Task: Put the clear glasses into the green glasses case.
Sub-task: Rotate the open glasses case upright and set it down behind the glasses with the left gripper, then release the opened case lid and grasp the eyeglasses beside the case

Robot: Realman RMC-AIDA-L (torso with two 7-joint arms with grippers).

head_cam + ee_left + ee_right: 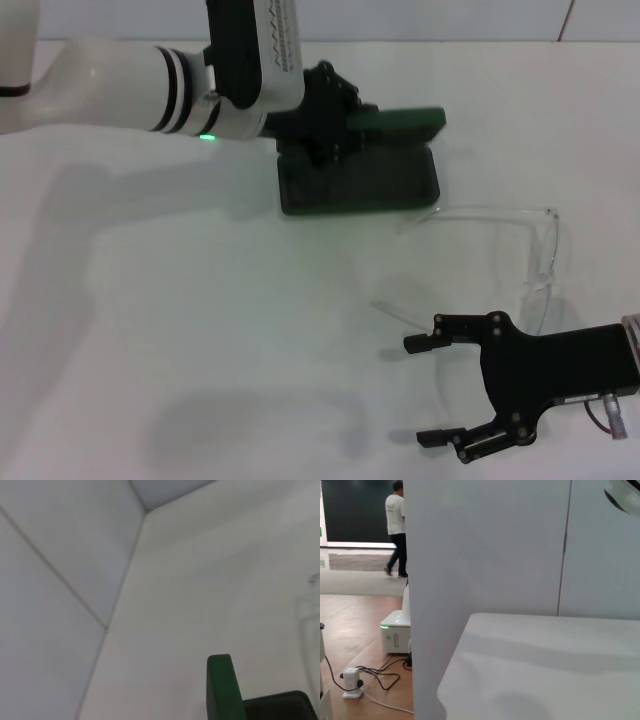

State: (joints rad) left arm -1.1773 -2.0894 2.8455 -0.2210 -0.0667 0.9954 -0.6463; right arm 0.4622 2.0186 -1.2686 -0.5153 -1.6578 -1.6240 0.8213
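Observation:
The green glasses case (360, 185) lies open at the back middle of the white table, its lid (405, 121) raised along the far side. My left gripper (335, 112) sits at the lid's left end and appears shut on it. The left wrist view shows the lid's edge (220, 687) and the base's corner (280, 705). The clear glasses (490, 212) rest on the table right of and in front of the case, arms pointing left. My right gripper (418, 390) hovers open near the front edge, just in front of the glasses and holding nothing.
The white table (180, 330) stretches bare to the left and front. A pale wall panel (485, 545) stands at the table's edge in the right wrist view, with a room floor and cables beyond it.

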